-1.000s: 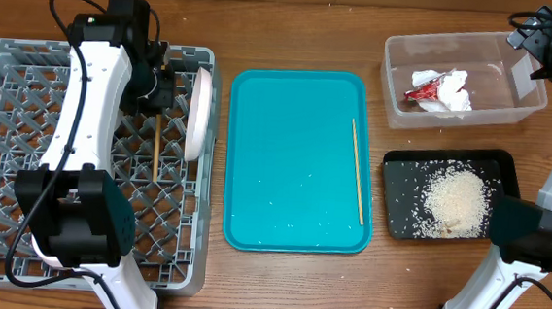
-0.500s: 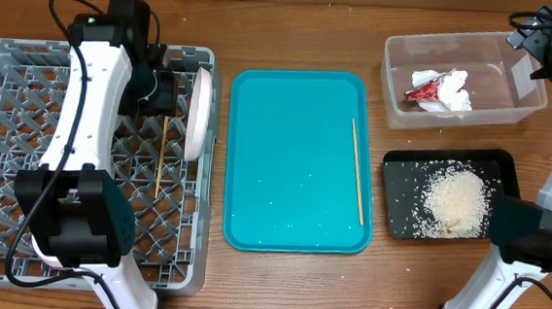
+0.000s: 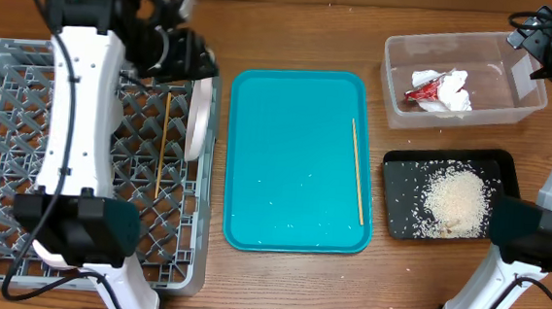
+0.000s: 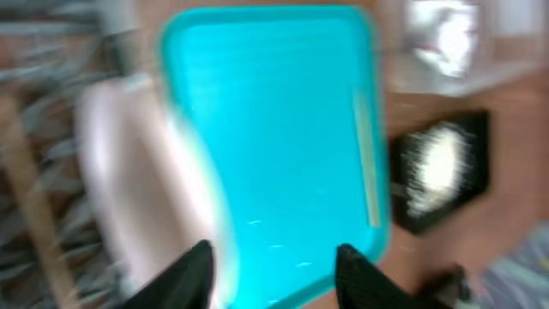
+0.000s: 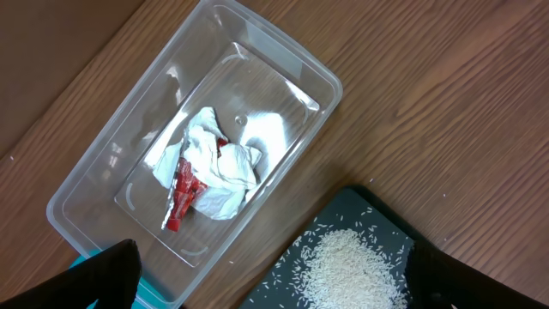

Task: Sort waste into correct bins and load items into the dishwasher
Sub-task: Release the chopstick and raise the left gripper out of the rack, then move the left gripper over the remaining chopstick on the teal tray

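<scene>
My left gripper [image 3: 192,51] is open and empty, raised over the back right corner of the grey dish rack [image 3: 9,77]. In the blurred left wrist view its fingers [image 4: 196,273] stand apart over the teal tray [image 4: 283,129]. One wooden chopstick [image 3: 164,143] lies in the rack next to a white plate [image 3: 199,118] standing on edge. The other chopstick [image 3: 358,170] lies on the teal tray [image 3: 295,156]. The clear tub [image 3: 524,94] holds white tissue [image 5: 219,163] and a red wrapper [image 5: 183,189]. The black tray [image 3: 401,173] holds rice [image 3: 456,198]. My right gripper [image 5: 283,287] is open, high above the tub.
The teal tray lies between the rack and the two bins. Bare wooden table [image 3: 304,30] shows behind the tray and between the tub and black tray [image 5: 369,112].
The left gripper let go of the chopstick, which now lies in the rack, and it rose and moved back and to the right. The right arm has not moved.
</scene>
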You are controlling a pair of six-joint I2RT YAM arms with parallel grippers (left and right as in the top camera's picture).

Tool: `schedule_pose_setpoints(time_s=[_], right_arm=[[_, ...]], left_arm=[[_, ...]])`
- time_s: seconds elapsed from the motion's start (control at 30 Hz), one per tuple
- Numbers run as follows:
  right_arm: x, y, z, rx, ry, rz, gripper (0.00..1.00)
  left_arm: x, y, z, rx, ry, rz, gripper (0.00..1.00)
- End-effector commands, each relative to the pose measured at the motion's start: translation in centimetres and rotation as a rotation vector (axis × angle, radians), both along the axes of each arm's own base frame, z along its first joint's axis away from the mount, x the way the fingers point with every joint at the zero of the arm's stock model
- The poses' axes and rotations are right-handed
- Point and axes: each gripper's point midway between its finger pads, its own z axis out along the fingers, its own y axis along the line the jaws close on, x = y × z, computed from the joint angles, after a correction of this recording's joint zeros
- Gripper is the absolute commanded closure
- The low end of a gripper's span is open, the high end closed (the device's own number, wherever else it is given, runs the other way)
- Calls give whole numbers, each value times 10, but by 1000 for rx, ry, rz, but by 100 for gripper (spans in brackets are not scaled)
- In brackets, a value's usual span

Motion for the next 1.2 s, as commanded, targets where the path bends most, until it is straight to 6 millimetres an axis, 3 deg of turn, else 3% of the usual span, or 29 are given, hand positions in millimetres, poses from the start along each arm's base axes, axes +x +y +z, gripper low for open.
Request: schedule_pose_setpoints(time_s=[0.0,0.03,0.07,0.17,0.2,0.23,0.33,0.43,0.6,0.83,0.87,0.93,1.17], right_arm=[[-4,-2,15,-20,-36,1,0],[-4,-2,15,-20,-36,1,0],[-4,-2,15,-20,-36,1,0],[-4,-2,15,-20,-36,0,0],[-4,-2,15,-20,-36,1,0],[-4,-2,15,-20,-36,1,0],[-4,-2,15,-20,-36,1,0],[-4,-2,15,-20,-36,1,0],[-4,-2,15,-20,-36,1,0],[-4,-2,15,-20,-36,1,0],[-4,-2,15,-20,-36,1,0],[-4,-2,15,-20,-36,1,0],[-4,-2,15,-20,-36,1,0]], left_arm=[[-16,-57,19,-73,-29,-129,64],[-18,-65,16,-38,-23,-135,68],[-21,-75,11,5,-21,-143,66],[-28,-110,4,85,-63,-206,51],[-31,-128,5,86,-88,-247,9],[-36,-144,5,80,-105,-282,0],[-54,-194,5,65,-161,-399,0],[-56,-223,-5,129,-185,-349,0],[-38,-211,-51,390,-124,123,0],[-56,-252,-127,411,41,69,1],[-56,-257,-140,405,68,58,16],[-58,-264,-158,396,117,74,34],[-50,-273,-222,415,198,156,47]])
